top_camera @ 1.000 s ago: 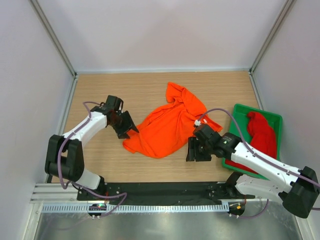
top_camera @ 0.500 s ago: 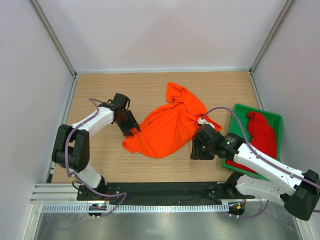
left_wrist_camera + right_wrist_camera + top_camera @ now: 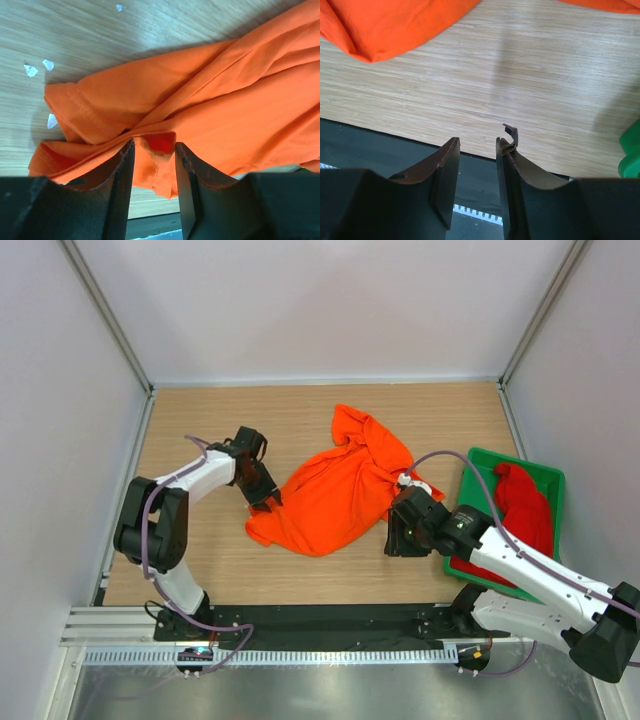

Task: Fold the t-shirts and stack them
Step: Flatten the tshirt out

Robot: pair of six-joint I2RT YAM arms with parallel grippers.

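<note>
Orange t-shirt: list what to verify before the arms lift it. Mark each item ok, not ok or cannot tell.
1. Cloth inside the left gripper: ok. A fold of the orange t-shirt sits between its jaws.
2. Firm pinch on that fold: cannot tell.
3. Cloth inside the right gripper: not ok. Its jaws stand apart over the bare table, and the shirt lies beyond the fingertips.
4. Shirt spread flat: not ok, it lies crumpled.
5. The red t-shirt out of the way: ok. It lies in the green tray, apart from the orange one.
</note>
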